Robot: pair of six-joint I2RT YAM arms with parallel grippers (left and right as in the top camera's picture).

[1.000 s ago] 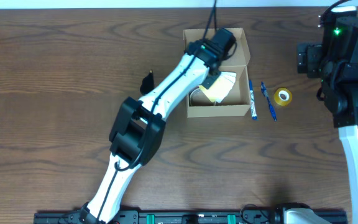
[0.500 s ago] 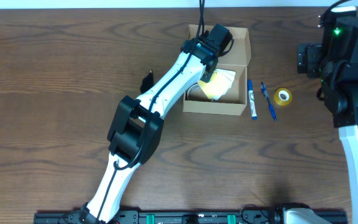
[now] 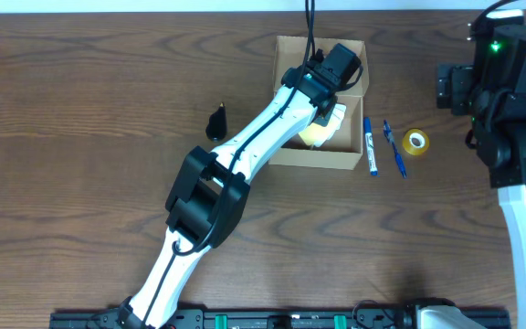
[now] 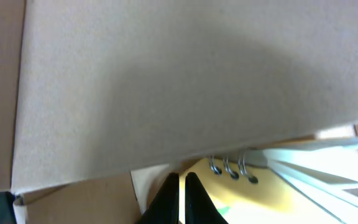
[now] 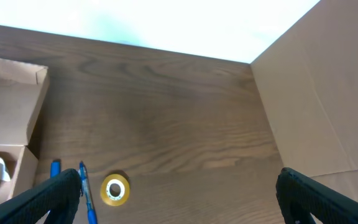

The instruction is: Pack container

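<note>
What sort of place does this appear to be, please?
Probably a robotics lab workbench: a left arm and a right arm stand at a wood-grain table, with a cardboard box, blue pens and a yellow tape roll laid out.

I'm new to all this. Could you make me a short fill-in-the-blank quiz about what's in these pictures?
The left gripper is inside the cardboard box with its jaws ____.
The right gripper hangs with its jaws ____.
The roll of tape is ____ in colour.
Missing words: shut; open; yellow.
</note>
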